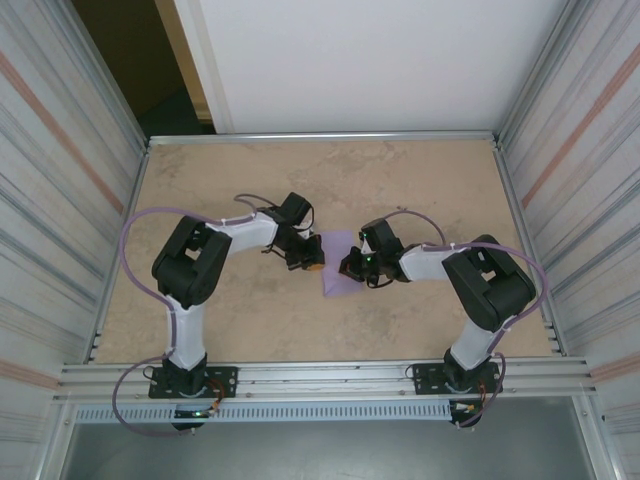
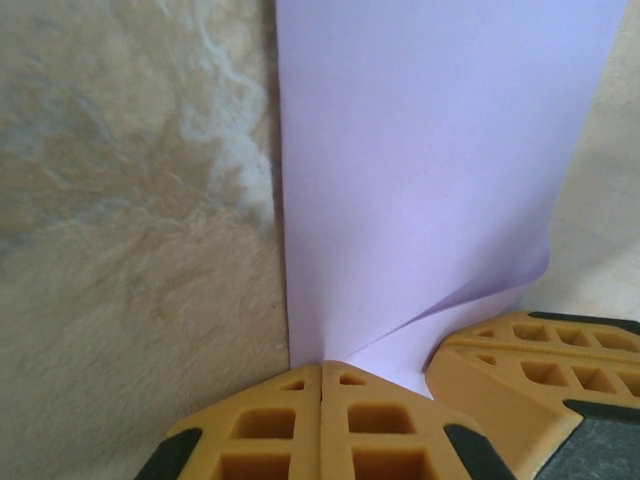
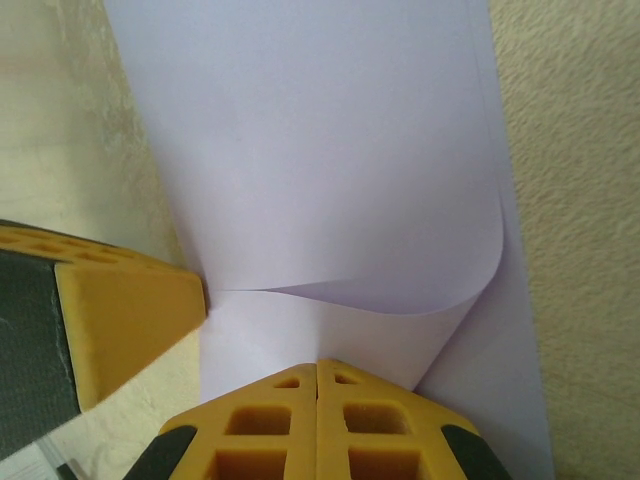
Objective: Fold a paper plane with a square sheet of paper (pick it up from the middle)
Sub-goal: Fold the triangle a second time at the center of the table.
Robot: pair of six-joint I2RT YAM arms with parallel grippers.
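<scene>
creasing step | square sheet of paper [image 1: 336, 272] mid table [image 1: 420, 180], top layer curling up | left hand [image 2: 320, 375] and right hand [image 3: 317, 372] both pinched closed, tips on the sheet | tip: I'd press flat, slide slow along the fold, don't drag it

left gripper [image 1: 315, 265] and right gripper [image 1: 349, 268] cover square sheet of paper [image 1: 335, 284] side edges; wrist views crop its far end.

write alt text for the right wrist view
A folded lavender sheet of paper lies on a beige table, its top layer curling up. The right gripper, fingers shut, is at its near end, the left gripper beside it.
</scene>
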